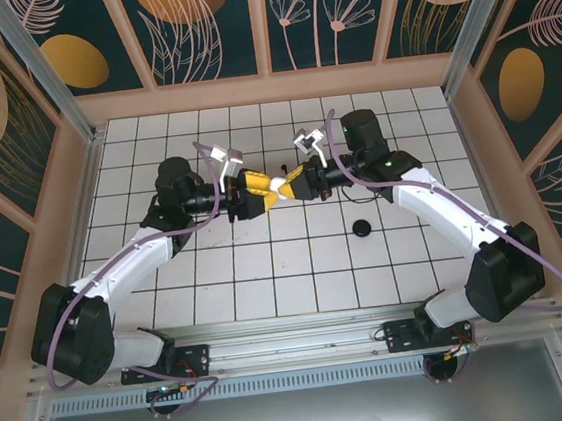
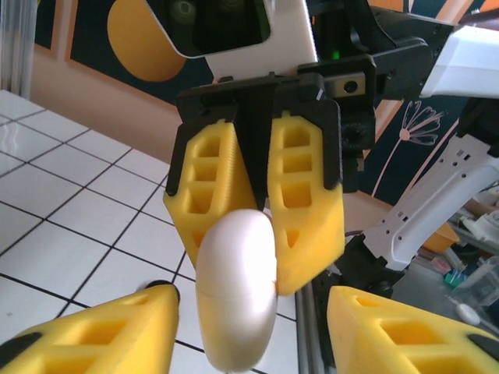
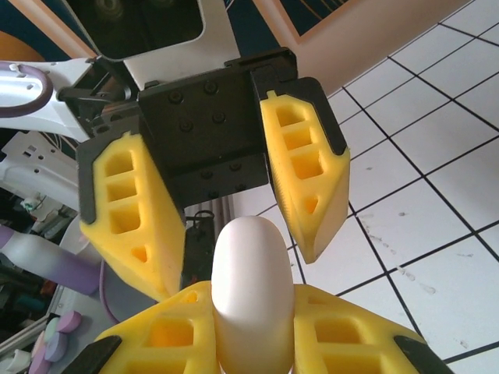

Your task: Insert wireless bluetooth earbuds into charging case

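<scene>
The white tiled table (image 1: 220,297) fills the floor of the cell. From its near edge the left arm (image 1: 136,261) rises from about 7 o'clock and the right arm (image 1: 441,204) from about 5 o'clock. They meet tip to tip slightly toward 12 o'clock of the table's centre. The right gripper (image 1: 294,182) is clamped on the charging case (image 2: 238,296), a smooth white egg-shaped shell. Its yellow fingers (image 3: 335,327) press both flanks of the case, whose rounded end points toward 9 o'clock at the other claw. The left gripper (image 1: 267,194) stands partly open, one yellow finger (image 2: 117,327) on each side of the case's free end. A gap shows on both sides, so it grips nothing. A flat round black disc lies on the tiles, well apart from the case at about 4 o'clock of it. No earbuds can be seen.
</scene>
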Controlling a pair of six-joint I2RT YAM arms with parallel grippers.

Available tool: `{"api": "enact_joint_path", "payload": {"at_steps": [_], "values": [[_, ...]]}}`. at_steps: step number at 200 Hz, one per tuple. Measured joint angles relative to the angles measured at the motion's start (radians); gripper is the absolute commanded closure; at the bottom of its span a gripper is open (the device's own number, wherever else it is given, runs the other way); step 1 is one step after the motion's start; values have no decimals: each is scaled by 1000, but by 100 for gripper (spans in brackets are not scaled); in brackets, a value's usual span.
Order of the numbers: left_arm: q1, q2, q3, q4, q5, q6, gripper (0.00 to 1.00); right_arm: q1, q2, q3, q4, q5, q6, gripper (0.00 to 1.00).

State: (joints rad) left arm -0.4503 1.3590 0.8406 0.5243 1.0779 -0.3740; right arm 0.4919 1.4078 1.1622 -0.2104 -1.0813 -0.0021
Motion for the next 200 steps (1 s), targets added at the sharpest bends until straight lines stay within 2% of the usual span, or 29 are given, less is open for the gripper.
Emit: {"api": "enact_joint_path", "payload": {"at_steps": [14, 57, 102, 123, 155, 179, 200], "values": [[0, 11, 2, 8, 2, -16, 57, 3, 2, 1, 0, -6, 0, 84], [0, 23, 2, 38, 15, -56, 56, 6, 2, 12, 1, -9, 0, 86], [0, 23, 2, 42, 29, -76, 72, 6, 2, 12, 2, 2, 1, 88], [5, 23, 2, 42, 34, -77, 77, 6, 1, 12, 5, 2, 4, 87], [7, 24, 2, 44, 37, -82, 82, 6, -3, 11, 11, 4, 13, 78], [7, 24, 6, 58, 28, -85, 86, 8, -18, 3, 40, 27, 31, 64], [7, 24, 7, 56, 6, -88, 87, 4, -52, -16, 87, 67, 63, 61]]}}
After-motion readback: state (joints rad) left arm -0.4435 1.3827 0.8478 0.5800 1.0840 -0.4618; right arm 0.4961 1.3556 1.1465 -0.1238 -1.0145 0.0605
